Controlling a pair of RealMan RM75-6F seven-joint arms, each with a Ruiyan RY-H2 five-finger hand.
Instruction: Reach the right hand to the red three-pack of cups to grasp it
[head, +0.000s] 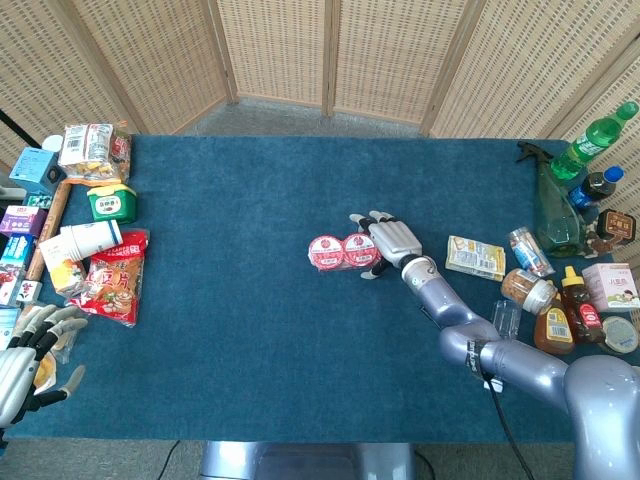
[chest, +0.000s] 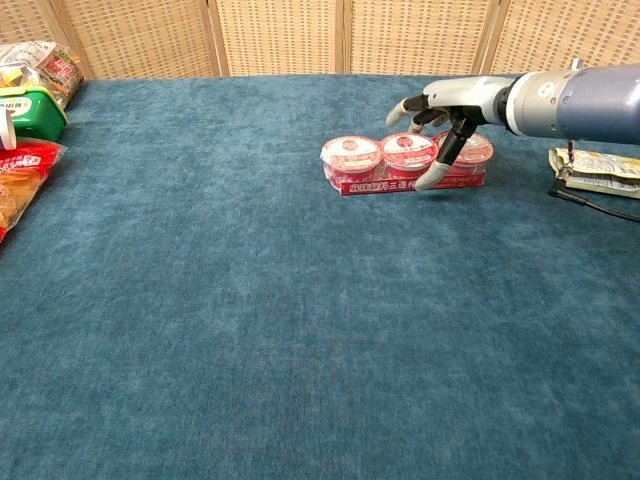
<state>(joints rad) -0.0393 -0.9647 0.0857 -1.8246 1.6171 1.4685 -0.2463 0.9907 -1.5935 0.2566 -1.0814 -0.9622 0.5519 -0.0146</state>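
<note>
The red three-pack of cups (head: 340, 252) (chest: 380, 162) lies on the blue cloth near the table's middle. My right hand (head: 388, 242) (chest: 440, 115) hovers over the pack's right cup, fingers spread above the lids and thumb hanging down in front of the pack. The chest view shows a gap between the fingers and the thumb, so nothing is held. My left hand (head: 25, 355) stays at the near left corner, fingers apart and empty.
Snack bags, a green tub (head: 110, 202) and a paper cup (head: 85, 240) crowd the left edge. A yellow packet (head: 476, 257) (chest: 595, 170) lies just right of the right hand. Bottles and jars (head: 555, 200) line the right edge.
</note>
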